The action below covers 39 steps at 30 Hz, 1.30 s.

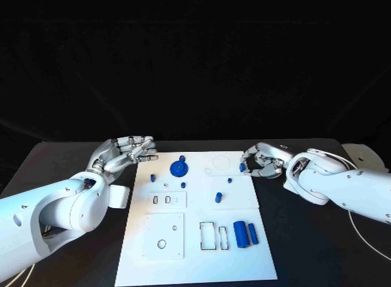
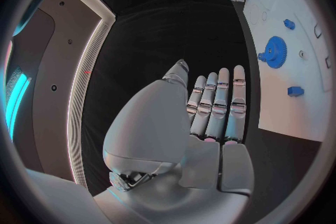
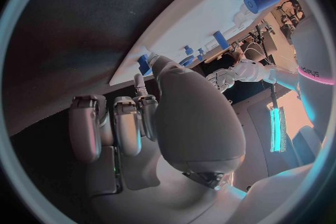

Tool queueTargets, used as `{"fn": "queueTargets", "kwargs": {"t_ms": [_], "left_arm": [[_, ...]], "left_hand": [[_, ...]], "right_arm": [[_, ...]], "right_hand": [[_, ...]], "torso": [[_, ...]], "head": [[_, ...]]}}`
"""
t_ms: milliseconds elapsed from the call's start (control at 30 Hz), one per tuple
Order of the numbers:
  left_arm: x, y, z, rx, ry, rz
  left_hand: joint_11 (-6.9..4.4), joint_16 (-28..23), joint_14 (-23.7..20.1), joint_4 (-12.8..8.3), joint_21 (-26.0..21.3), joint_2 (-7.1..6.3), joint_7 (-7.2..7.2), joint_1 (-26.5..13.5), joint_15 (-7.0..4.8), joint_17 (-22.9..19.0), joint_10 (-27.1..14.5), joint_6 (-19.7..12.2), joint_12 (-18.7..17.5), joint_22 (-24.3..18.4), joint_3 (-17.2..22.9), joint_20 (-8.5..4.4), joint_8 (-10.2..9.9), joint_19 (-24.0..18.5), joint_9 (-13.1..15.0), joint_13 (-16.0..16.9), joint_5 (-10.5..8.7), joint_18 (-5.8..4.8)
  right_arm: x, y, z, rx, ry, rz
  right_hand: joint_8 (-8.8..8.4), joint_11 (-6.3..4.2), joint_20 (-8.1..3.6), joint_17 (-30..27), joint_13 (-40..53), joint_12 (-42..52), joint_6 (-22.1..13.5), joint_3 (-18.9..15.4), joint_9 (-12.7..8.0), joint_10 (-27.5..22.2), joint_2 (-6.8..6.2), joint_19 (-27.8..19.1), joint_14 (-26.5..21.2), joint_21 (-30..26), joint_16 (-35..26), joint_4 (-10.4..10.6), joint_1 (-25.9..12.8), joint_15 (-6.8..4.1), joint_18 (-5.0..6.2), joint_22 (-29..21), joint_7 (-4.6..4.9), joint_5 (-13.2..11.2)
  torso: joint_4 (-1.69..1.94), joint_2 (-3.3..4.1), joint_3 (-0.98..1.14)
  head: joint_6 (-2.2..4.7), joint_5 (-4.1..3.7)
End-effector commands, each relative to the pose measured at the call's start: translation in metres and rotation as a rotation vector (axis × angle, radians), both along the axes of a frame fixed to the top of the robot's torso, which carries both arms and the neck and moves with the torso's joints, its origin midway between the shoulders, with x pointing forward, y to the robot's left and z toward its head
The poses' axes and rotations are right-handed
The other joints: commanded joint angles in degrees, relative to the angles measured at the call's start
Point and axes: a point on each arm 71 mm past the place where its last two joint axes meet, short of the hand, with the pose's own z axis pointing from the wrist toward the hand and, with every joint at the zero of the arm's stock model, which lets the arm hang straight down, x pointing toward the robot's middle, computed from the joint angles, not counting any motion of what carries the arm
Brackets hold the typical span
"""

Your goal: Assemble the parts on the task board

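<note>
The white task board (image 1: 204, 263) lies in the middle of the black table. On it a blue gear (image 1: 179, 167) stands near the far left, with small blue parts (image 1: 218, 197) around it and two blue cylinders (image 1: 244, 234) nearer me. My left hand (image 1: 127, 153) hovers off the board's far left corner, fingers (image 2: 223, 101) straight, holding nothing. My right hand (image 1: 265, 161) curls at the board's far right edge and pinches a small blue part (image 1: 244, 168) between its fingertips; the same part (image 3: 143, 63) sits at the board's edge (image 3: 196, 28) in the right wrist view.
Two rectangular slots (image 1: 214, 237) open beside the cylinders. A raised white plate (image 1: 164, 235) with an oval hole and a smaller slotted plate (image 1: 164, 200) occupy the board's left half. Bare black table (image 1: 316, 251) flanks both sides of the board.
</note>
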Motion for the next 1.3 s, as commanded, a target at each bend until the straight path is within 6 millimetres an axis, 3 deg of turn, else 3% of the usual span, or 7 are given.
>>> {"fn": "queueTargets", "kwargs": {"t_ms": [33,267,933,1267,1300], "left_arm": [[-0.0004,-0.0023,0.0013,-0.011,-0.006,-0.018],[-0.0003,-0.0023,0.0012,-0.011,-0.006,-0.018],[-0.0001,-0.0027,0.0009,-0.01,-0.001,-0.02],[-0.0001,-0.0023,0.0008,-0.01,-0.001,-0.019],[-0.0001,-0.0023,0.0008,-0.01,-0.001,-0.019]], "left_hand": [[0.23,-0.25,-0.17,0.06,-0.28,-0.02,1.67,0.38,-0.14,0.08,0.35,-0.22,-0.23,-0.09,0.26,-0.06,-0.25,0.24,-0.06,0.01,-0.17,0.85],[0.23,-0.25,-0.17,0.06,-0.28,-0.02,1.67,0.38,-0.14,0.08,0.35,-0.22,-0.23,-0.09,0.26,-0.06,-0.25,0.24,-0.06,0.01,-0.17,0.85],[0.31,-0.36,-0.18,0.09,-0.34,-0.14,1.8,0.38,-0.11,0.16,0.28,-0.31,-0.38,-0.1,0.29,-0.06,-0.35,0.25,-0.11,-0.01,-0.23,0.83],[0.36,-0.41,-0.2,0.12,-0.37,-0.16,1.86,0.34,-0.08,0.19,0.21,-0.38,-0.46,-0.11,0.3,-0.05,-0.41,0.24,-0.13,-0.02,-0.24,0.83],[0.36,-0.41,-0.2,0.12,-0.37,-0.16,1.86,0.34,-0.08,0.19,0.21,-0.38,-0.46,-0.11,0.3,-0.05,-0.41,0.24,-0.13,-0.02,-0.24,0.83]], "right_arm": [[0.0,0.0013,-0.002,-0.005,0.01,0.007],[0.0009,0.0025,-0.0035,-0.001,0.012,0.004],[0.0041,0.0064,-0.0068,-0.001,0.018,-0.014],[0.005,0.0059,-0.0044,0.013,-0.016,-0.024],[0.005,0.006,-0.0038,0.017,-0.022,-0.025]], "right_hand": [[0.42,0.39,0.38,15.09,10.42,0.42,0.97,0.45,0.1,1.7,0.75,2.07,5.98,0.03,0.19,0.12,-0.25,0.42,-0.39,9.46,-0.05,0.17],[0.99,0.18,0.28,15.09,10.68,0.75,2.57,1.08,0.26,1.96,1.27,2.24,5.98,0.25,0.19,0.26,-0.4,0.26,-0.45,9.71,-0.32,0.09],[0.99,0.14,0.22,15.09,10.63,0.67,2.98,1.22,0.2,1.92,1.05,2.23,5.98,0.18,0.19,0.39,-0.83,0.23,-0.44,9.69,-0.37,-0.36],[4.24,-1.63,-0.91,15.09,11.08,1.21,7.16,3.01,1.59,2.44,3.23,2.88,5.98,1.06,0.19,-0.38,-0.34,-1.2,-0.69,10.61,-2.48,-0.55],[5.32,-2.2,-1.36,15.09,11.18,1.33,7.81,3.75,2.15,2.57,3.81,2.97,5.98,1.17,0.19,-0.79,-0.06,-1.69,-0.72,10.73,-3.12,-2.68]], "torso": [[0.06,-0.05,-0.03],[0.07,-0.06,-0.02],[0.02,-0.06,-0.03],[-0.01,-0.05,0.02],[-0.01,-0.06,0.02]], "head": [[-0.08,-0.05],[-0.16,0.02],[-0.31,0.22],[-0.38,0.23],[-0.38,0.18]]}}
